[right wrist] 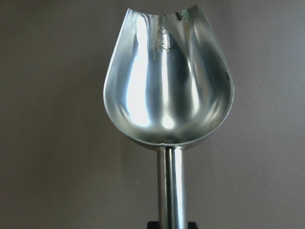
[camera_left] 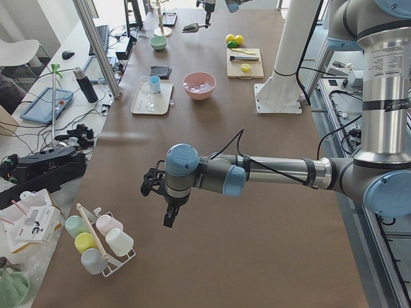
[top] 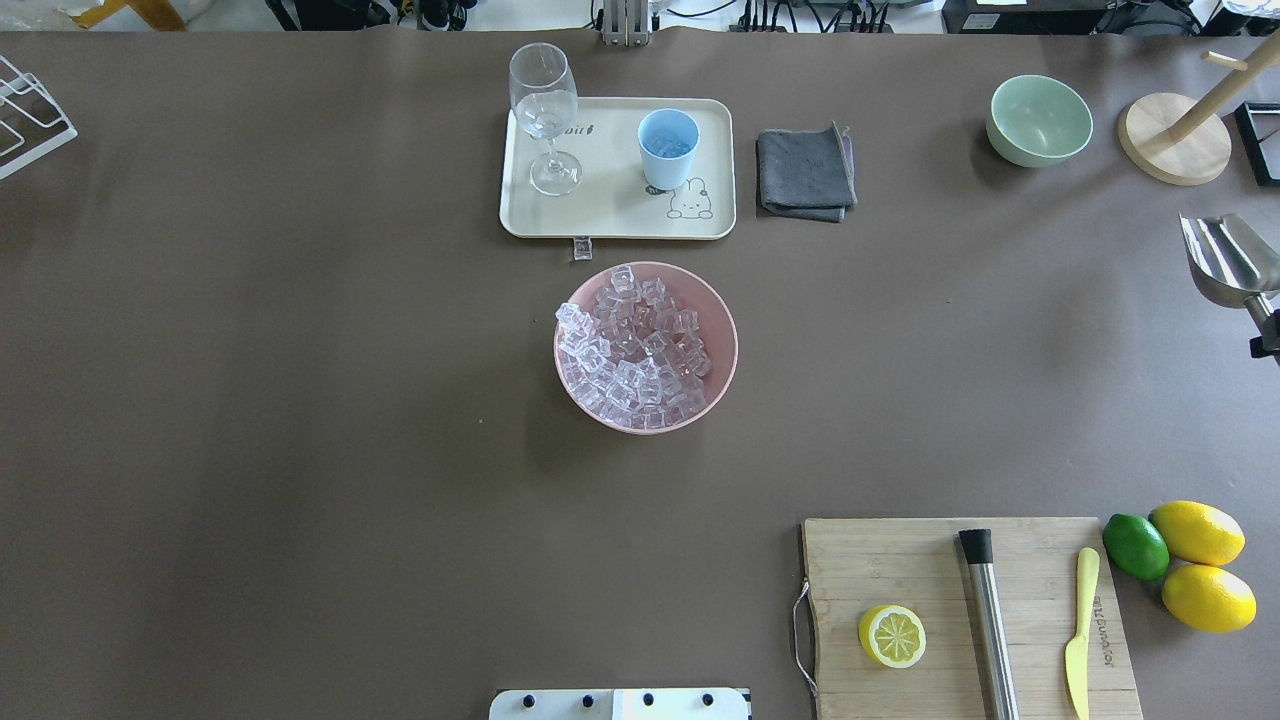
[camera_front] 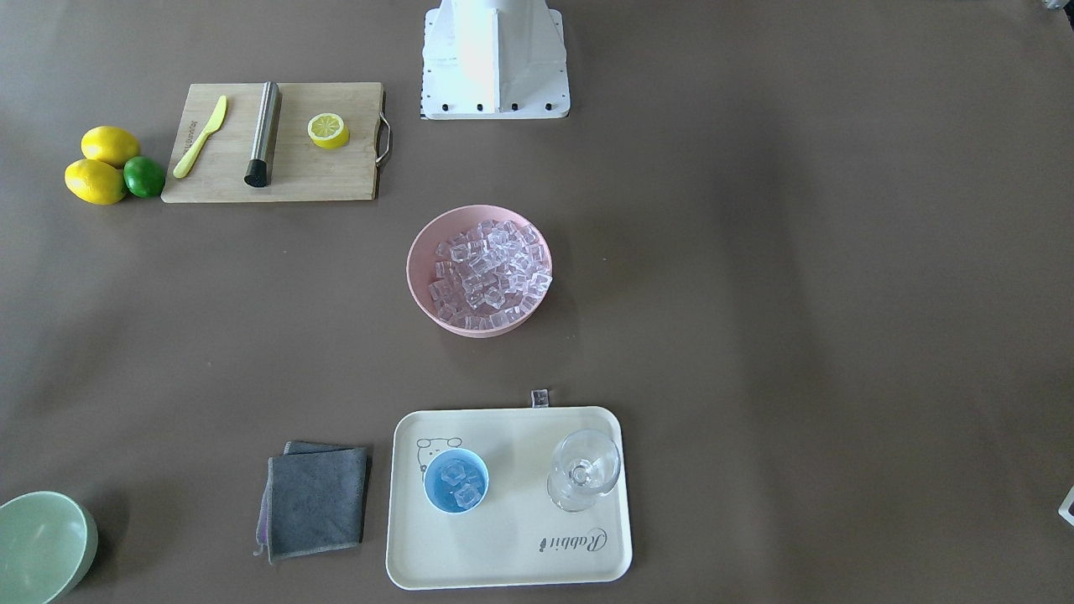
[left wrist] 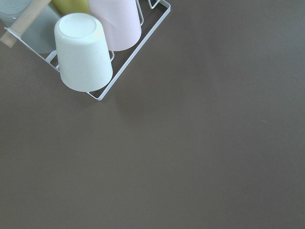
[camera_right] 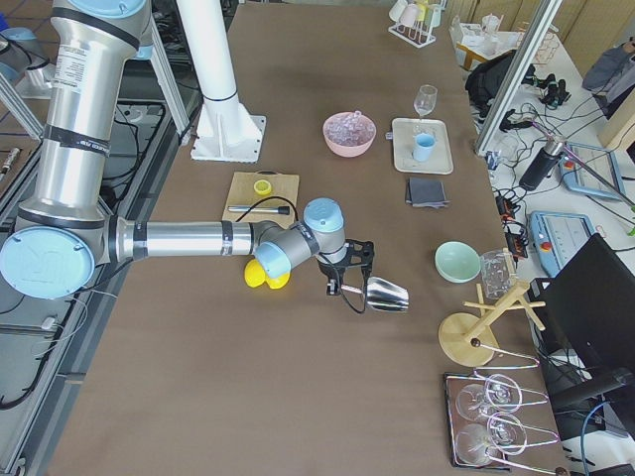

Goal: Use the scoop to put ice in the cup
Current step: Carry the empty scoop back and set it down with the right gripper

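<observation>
The ice (top: pixel 640 345) fills a pink bowl (top: pixel 722 350) at mid-table, also in the front view (camera_front: pixel 487 273). The light-blue cup (top: pixel 668 147) stands on a cream tray (top: pixel 610 215) and holds a few cubes (camera_front: pixel 460 482). One cube (top: pixel 582 248) lies on the table by the tray's edge. My right gripper (camera_right: pixel 339 288) is shut on the handle of the steel scoop (right wrist: pixel 167 86), which is empty and held above the table's far right end (top: pixel 1225 262). My left gripper (camera_left: pixel 169 218) hovers over the left end near a cup rack; I cannot tell whether it is open.
A stemmed glass (top: pixel 545 115) shares the tray. A grey cloth (top: pixel 805 172), a pale green bowl (top: pixel 1038 120) and a wooden stand (top: pixel 1175 145) lie to the right. A cutting board (top: pixel 900 570) holds a lemon half, a steel rod and a yellow knife. A cup rack (left wrist: pixel 95 52) is below the left wrist.
</observation>
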Available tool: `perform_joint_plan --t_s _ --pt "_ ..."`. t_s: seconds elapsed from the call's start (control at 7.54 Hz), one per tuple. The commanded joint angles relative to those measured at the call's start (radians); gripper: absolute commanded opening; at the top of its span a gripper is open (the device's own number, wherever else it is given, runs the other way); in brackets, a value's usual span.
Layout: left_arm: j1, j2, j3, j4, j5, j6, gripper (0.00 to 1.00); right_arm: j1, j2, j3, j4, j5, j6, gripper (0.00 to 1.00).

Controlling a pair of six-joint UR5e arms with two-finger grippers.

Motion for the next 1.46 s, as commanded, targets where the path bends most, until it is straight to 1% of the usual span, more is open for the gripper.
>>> perform_joint_plan --t_s 0.0,0.13,0.27,0.4,0.53,0.66,0.8,0.93,1.06,1.19,1.33 --pt "0.001 0.0 0.001 -0.001 0.0 0.0 0.99 -0.041 0.002 -0.042 0.055 -0.016 0.023 0.0" --pt "0.001 0.0 0.001 0.0 0.0 0.0 0.99 -0.046 -0.003 -0.048 0.061 -0.013 0.015 0.0" --pt "0.001 0.0 0.002 0.0 0.0 0.0 0.99 -0.058 -0.003 -0.105 0.14 -0.013 0.025 0.0" --pt "0.001 0.0 0.005 0.0 0.0 0.002 0.99 -0.061 0.0 -0.126 0.196 -0.007 0.029 0.0" --pt "0.001 0.0 0.007 0.0 0.0 0.002 0.99 -0.062 0.002 -0.128 0.195 -0.005 0.027 0.04" --pt "0.001 0.0 0.007 0.0 0.0 0.002 0.99 -0.062 0.002 -0.127 0.195 0.001 0.029 0.64" --pt "0.001 0.0 0.005 0.0 0.0 0.0 0.99 -0.062 0.0 -0.125 0.196 0.004 0.027 0.99" --pt "0.001 0.0 0.002 0.0 0.0 0.0 0.99 -0.061 -0.003 -0.118 0.195 0.016 0.027 1.0" --pt "0.001 0.0 0.001 0.0 0.0 0.0 0.99 -0.058 -0.011 -0.099 0.181 0.062 0.029 1.0" --pt "0.001 0.0 0.001 0.0 -0.002 0.0 0.99 -0.056 -0.021 -0.069 0.146 0.076 0.026 1.0" --pt "0.02 0.0 -0.001 -0.001 -0.002 0.0 0.99 -0.049 -0.038 -0.005 0.068 0.1 0.009 1.0"
